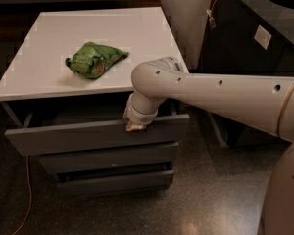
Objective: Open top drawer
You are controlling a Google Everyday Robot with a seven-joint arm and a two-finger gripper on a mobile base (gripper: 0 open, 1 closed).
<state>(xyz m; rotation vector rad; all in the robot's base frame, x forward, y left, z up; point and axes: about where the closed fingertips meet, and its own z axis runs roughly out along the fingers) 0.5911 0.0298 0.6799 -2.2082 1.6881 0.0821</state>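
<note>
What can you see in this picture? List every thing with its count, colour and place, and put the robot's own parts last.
cabinet top: one, white, left of centre
crumpled bag: one, green, lying on the cabinet top
top drawer: one, grey, just under the white top, partly open
lower drawers: two, grey, stacked beneath the top drawer
cable: one, orange, on the floor at the cabinet's left
dark unit: one, black, right of the cabinet
arm: one, cream, reaching in from the right
pincer: one, pale, at the top drawer's front upper edge

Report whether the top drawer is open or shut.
Partly open: the top drawer stands forward of the lower drawers, a dark gap showing under the white top. The gripper sits at its upper edge.
</note>
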